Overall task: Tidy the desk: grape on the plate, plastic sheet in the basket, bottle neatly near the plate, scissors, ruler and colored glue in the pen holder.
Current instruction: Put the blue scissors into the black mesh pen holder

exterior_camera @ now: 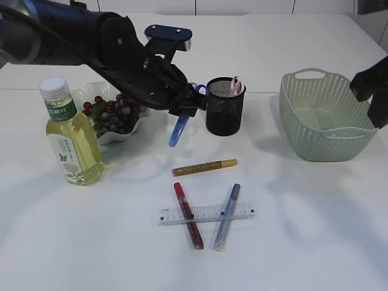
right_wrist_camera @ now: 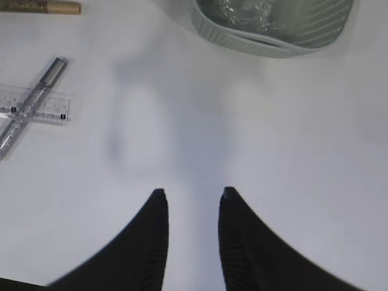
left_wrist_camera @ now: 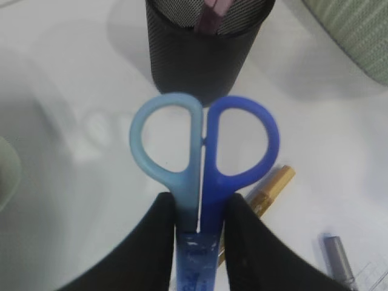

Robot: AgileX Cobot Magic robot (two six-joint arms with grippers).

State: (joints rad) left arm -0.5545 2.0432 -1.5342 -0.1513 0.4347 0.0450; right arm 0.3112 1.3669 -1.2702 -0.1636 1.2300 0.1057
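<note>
Two black fingers [left_wrist_camera: 151, 248] of the left pincer [left_wrist_camera: 199, 239] clamped on the closed blades of the scissors [left_wrist_camera: 203, 157], handle loops leading, held clear of the desk [exterior_camera: 303, 230] just beside the mesh pen holder [exterior_camera: 225, 106]. Stiff, light and smooth by the look of them, so likely to pivot or slip in a two-point hold; best pinched flat across both blades near the pivot, as here, and lowered point-down or loops-down only once squarely over the holder's mouth, where something pink [exterior_camera: 236, 85] already stands. Right pincer [right_wrist_camera: 193, 209] parted and empty, hanging over bare desk in front of the green basket [right_wrist_camera: 273, 45], with what looks like the clear plastic sheet [right_wrist_camera: 245, 11] crumpled inside.

Further out: gold glue pen [exterior_camera: 204, 167] lying alone, red glue pen [exterior_camera: 188, 215] and silver-blue glue pen [exterior_camera: 226, 216] crossing the clear ruler [exterior_camera: 206, 213], whether over or under it not clear. All slim, rigid and prone to rolling, the ruler thin and flat against the surface, probably hard to lift except by an end or edge. Grapes [exterior_camera: 112, 114] on the white plate [exterior_camera: 142, 118], soft and easily bruised; bottle [exterior_camera: 70, 136] of yellow liquid upright just beside it, likely the heaviest item present.
</note>
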